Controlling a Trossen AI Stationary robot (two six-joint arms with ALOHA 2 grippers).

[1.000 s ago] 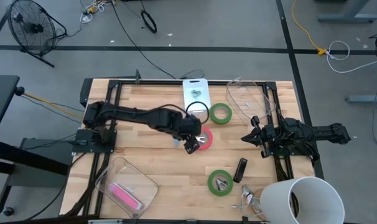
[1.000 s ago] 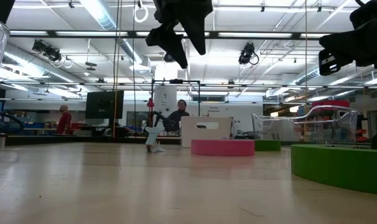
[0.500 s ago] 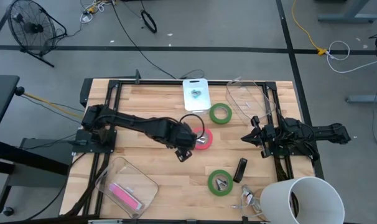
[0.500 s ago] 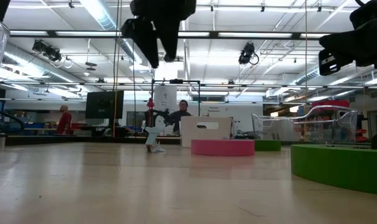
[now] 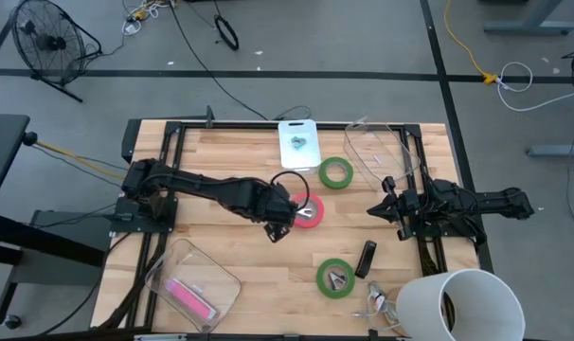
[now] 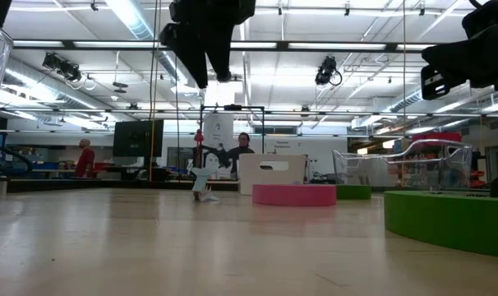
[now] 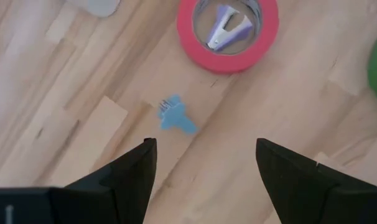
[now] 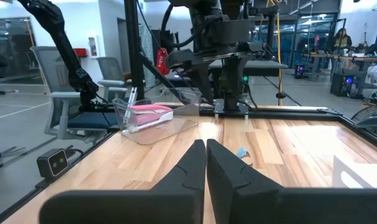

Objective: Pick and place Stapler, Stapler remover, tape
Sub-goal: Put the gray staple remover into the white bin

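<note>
The red tape roll [image 5: 310, 212] lies flat at mid-table with a purple staple remover [image 7: 226, 32] inside its ring [image 7: 195, 46]. A small blue staple remover [image 7: 175, 116] lies on the wood beside it. One green tape roll [image 5: 336, 171] lies farther back. Another [image 5: 335, 276] lies nearer, beside the black stapler [image 5: 366, 258]. My left gripper [image 5: 277, 230] hovers open above the blue remover, holding nothing; its fingers [image 7: 129, 177] stand wide apart. My right gripper [image 5: 377, 208] is shut and empty at the table's right.
A clear tray with a pink item [image 5: 192, 284] stands at the near left. A clear container [image 5: 377, 152] and a white board [image 5: 298, 142] are at the far side. A white bucket [image 5: 457, 303] and a metal remover [image 5: 377, 303] are at the near right.
My left gripper has gone a little toward the table's left and near edges, away from the red tape roll, staying open and above the table. It has been still for the last half second.
</note>
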